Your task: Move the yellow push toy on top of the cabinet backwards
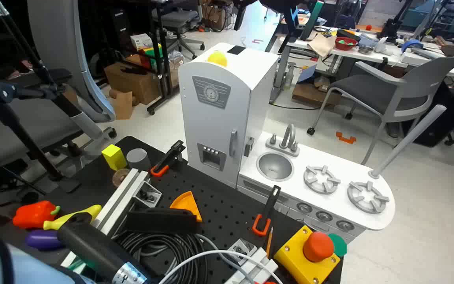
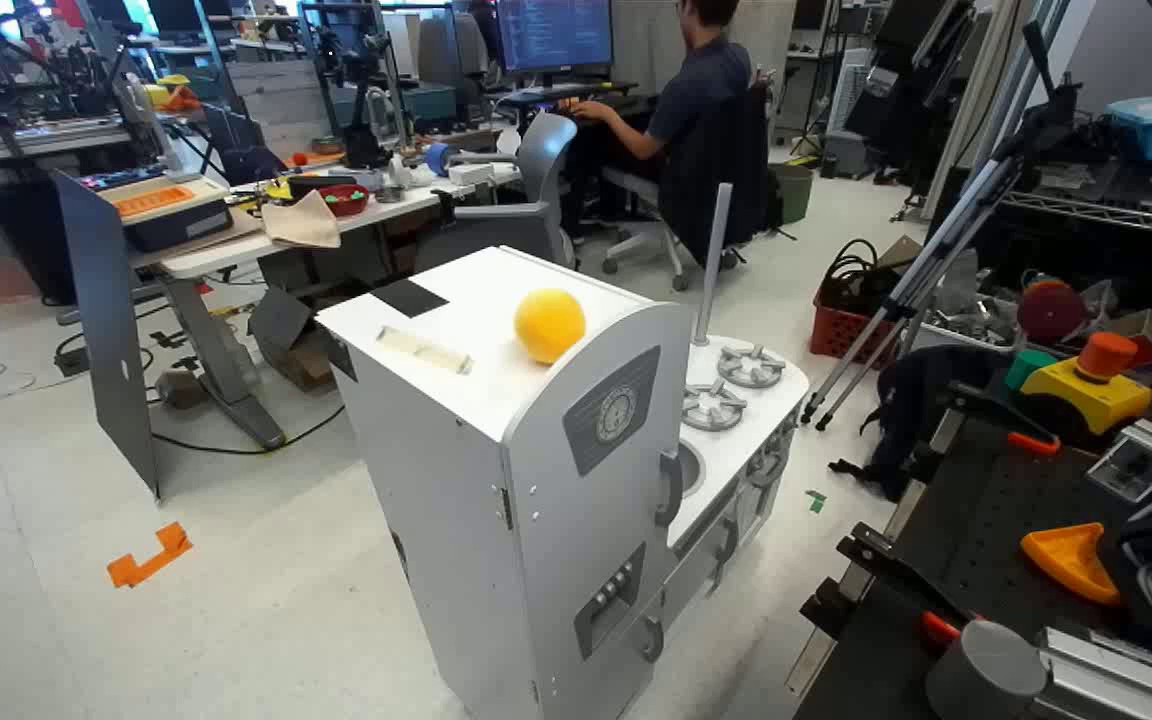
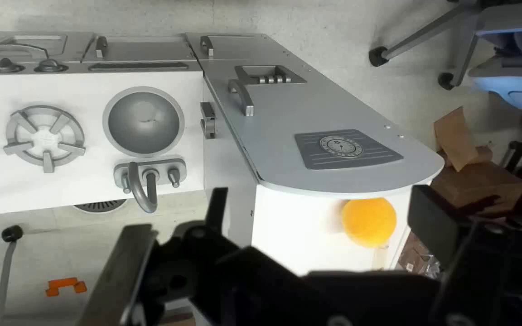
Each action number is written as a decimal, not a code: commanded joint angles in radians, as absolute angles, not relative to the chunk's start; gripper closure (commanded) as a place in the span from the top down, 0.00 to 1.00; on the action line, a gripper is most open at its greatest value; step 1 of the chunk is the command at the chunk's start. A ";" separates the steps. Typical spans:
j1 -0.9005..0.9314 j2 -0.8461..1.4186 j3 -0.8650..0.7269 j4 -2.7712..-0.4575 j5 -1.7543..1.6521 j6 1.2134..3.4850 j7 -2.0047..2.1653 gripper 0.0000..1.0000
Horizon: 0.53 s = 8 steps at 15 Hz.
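Note:
The yellow push toy shows as a round yellow-orange ball [image 2: 550, 325] on top of the white cabinet [image 2: 456, 400], close behind the arched front edge. It also shows in an exterior view [image 1: 218, 58] and in the wrist view [image 3: 369, 222]; there the arched edge just covers its front side. My gripper [image 3: 322, 210] is open and empty. Its two dark fingers stand wide apart, with the ball beyond them and nearer the right finger in the picture, not touched. Dark gripper parts [image 1: 266, 27] hang at the top edge in an exterior view. The gripper is not seen in the remaining view.
A low counter [image 1: 246, 169] with a sink, a tall faucet [image 1: 289, 136] and burners joins the cabinet. An upright post [image 2: 715, 262] stands at its end. A black perforated table [image 1: 219, 228] with clamps, cables and a yellow block with a red button [image 1: 309, 252] stands before the cabinet.

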<state>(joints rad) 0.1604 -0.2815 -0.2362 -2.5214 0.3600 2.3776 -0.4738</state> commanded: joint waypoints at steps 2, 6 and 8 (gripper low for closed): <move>0.126 -0.280 -0.202 -2.519 0.372 2.372 -0.481 1.00; 0.126 -0.280 -0.202 -2.519 0.372 2.372 -0.481 1.00; 0.124 -0.272 -0.185 -2.513 0.366 2.382 -0.470 1.00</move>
<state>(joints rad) 0.1501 -0.2813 -0.2245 -2.5212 0.3599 2.3775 -0.4738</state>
